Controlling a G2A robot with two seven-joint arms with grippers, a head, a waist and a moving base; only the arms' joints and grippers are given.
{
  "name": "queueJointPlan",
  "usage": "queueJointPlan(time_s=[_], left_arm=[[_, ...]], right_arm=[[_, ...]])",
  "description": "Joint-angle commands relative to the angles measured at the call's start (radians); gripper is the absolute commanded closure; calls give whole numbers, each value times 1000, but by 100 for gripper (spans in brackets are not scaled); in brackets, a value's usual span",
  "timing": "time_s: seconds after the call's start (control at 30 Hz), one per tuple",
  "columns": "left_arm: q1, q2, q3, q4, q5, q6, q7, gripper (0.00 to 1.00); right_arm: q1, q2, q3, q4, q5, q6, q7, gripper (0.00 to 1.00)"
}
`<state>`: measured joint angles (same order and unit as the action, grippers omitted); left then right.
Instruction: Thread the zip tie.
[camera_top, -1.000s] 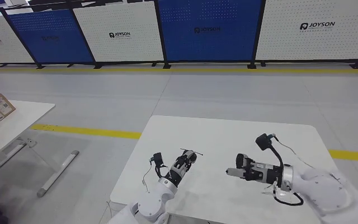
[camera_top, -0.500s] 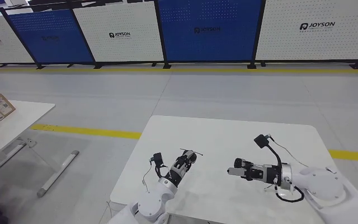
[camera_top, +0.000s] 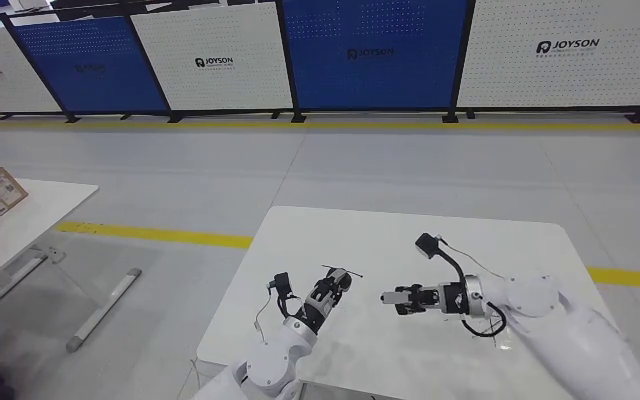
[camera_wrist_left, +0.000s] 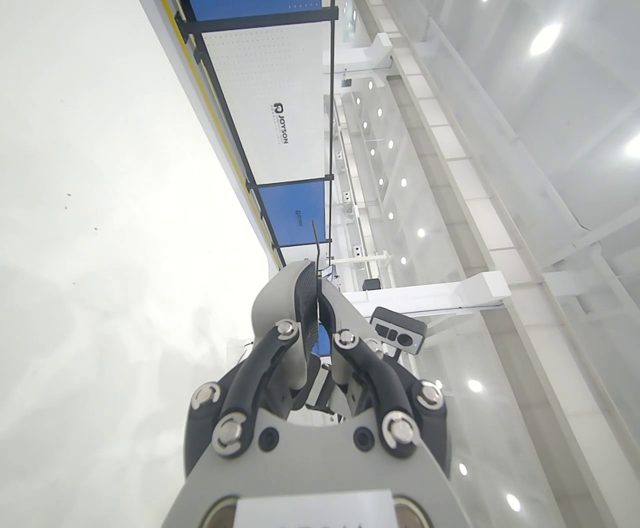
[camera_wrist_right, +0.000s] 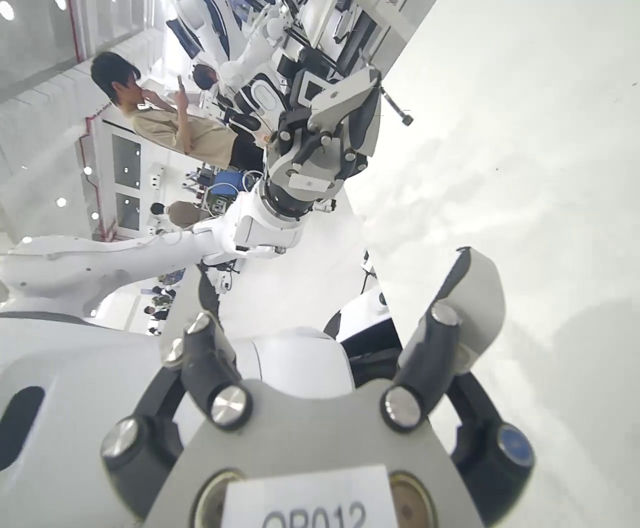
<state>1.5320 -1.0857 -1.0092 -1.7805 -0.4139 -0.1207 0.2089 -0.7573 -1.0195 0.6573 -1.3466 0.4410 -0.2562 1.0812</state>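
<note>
A thin black zip tie (camera_top: 343, 270) is pinched in my left gripper (camera_top: 337, 280), which is shut on it over the table's left half. Its ends stick out to both sides of the fingers. In the left wrist view the strap's tip (camera_wrist_left: 315, 240) pokes out past the closed fingertips (camera_wrist_left: 309, 280). My right gripper (camera_top: 388, 298) hovers a short way to the right of it, pointing at it, open and holding nothing. In the right wrist view its two fingers (camera_wrist_right: 472, 280) stand wide apart, and the left gripper (camera_wrist_right: 361, 107) with the zip tie's end (camera_wrist_right: 403, 116) lies ahead.
The white table (camera_top: 400, 235) carries nothing else. Its front and left edges lie some way from the left gripper's fingers. Blue and white pegboard panels (camera_top: 370, 50) stand far behind, across the floor.
My right gripper has moved left across the table toward the left gripper and the zip tie. The left arm has kept still.
</note>
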Motion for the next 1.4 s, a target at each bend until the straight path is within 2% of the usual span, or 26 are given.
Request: queueJointPlan(time_s=[0.0, 0.2, 0.27, 0.33, 0.43, 0.57, 0.67, 0.77, 1.03, 1.1, 1.27, 1.3, 1.33, 1.37], left_arm=[[0, 0, 0, 0, 0, 0, 0, 100], [0, 0, 0, 0, 0, 0, 0, 100], [0, 0, 0, 0, 0, 0, 0, 100], [0, 0, 0, 0, 0, 0, 0, 100], [0, 0, 0, 0, 0, 0, 0, 100], [-1, -1, 3, -3, -5, 1, -13, 100], [-6, -5, 13, -28, -35, 35, -75, 100], [-6, -12, 36, -50, -10, 45, -55, 100], [-12, -15, 40, -49, -5, 50, -40, 100], [-12, -16, 39, -45, -11, 53, -41, 100], [-27, -24, 39, -18, -32, 59, -50, 100], [-28, -26, 39, -16, -34, 57, -51, 100], [-29, -28, 39, -15, -38, 54, -54, 100], [-29, -29, 38, -14, -40, 52, -56, 100]], right_arm=[[-2, 1, 2, -4, -6, -2, -1, 0], [-2, 1, 2, -4, -6, -2, -1, 0], [-16, 0, 9, -9, 3, -16, -31, 0], [-26, -4, 21, 17, 38, -34, -38, 0], [-11, -19, 17, 68, 59, -51, -37, 0], [15, -45, -7, 117, 58, -42, -47, 0], [22, -50, -10, 126, 51, -38, -50, 0], [22, -50, -10, 126, 51, -38, -50, 0], [22, -50, -10, 126, 51, -38, -50, 0], [11, -52, -20, 106, 34, -18, -28, 0], [7, -65, -15, 135, 74, -63, 18, 0], [13, -68, -13, 149, 79, -63, 23, 21], [18, -73, -13, 160, 81, -63, 25, 56], [22, -76, -14, 166, 84, -64, 29, 64]])
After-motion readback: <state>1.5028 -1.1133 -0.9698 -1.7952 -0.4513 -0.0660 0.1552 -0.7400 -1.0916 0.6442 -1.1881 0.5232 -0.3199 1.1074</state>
